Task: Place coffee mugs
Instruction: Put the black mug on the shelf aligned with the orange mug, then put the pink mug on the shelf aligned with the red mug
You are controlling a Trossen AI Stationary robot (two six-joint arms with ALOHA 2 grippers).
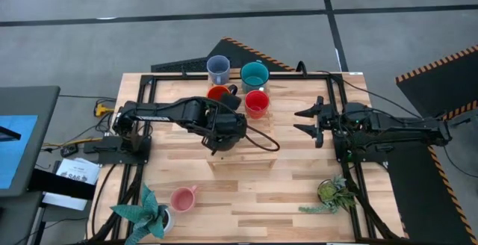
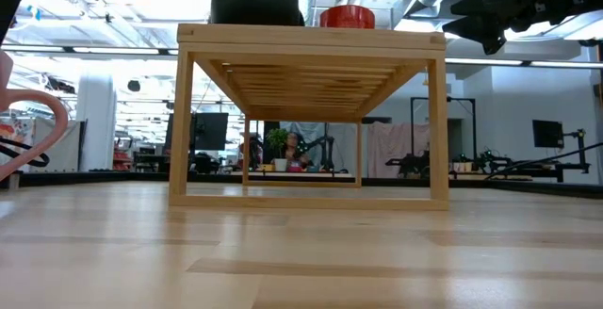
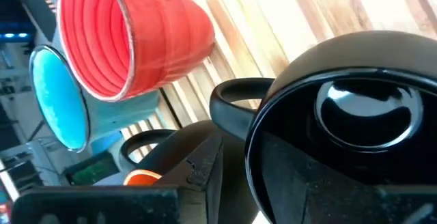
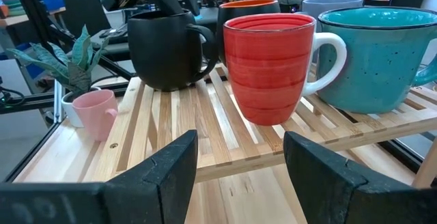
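Observation:
An all-black mug (image 4: 167, 50) stands upright on a slatted wooden rack (image 1: 246, 159). My left gripper (image 1: 222, 133) is over it, opening around its rim. Behind it on the rack stand the red mug (image 1: 256, 103), the teal mug (image 1: 254, 75), the grey-blue mug (image 1: 218, 68) and the black mug with orange inside (image 1: 219, 93). A pink mug (image 1: 183, 198) sits on the table near the front left, beside a potted plant. My right gripper (image 1: 310, 122) hovers open to the right of the rack, its fingers pointing at the red mug (image 4: 270, 67). My left gripper comes down on the black mug from above, at its rim (image 3: 254, 157) close to the handle (image 3: 235, 104). One finger (image 3: 198, 173) lies against the outer wall. The other is lost in the mug's dark inside. The mug's base rests on the rack top (image 2: 311, 34).
A spiky potted plant (image 1: 146, 214) stands at the front left corner and another small plant (image 1: 332, 193) at the front right. The wooden table (image 1: 261, 208) shows bare boards in front of the rack. Dark frame rails run along both sides.

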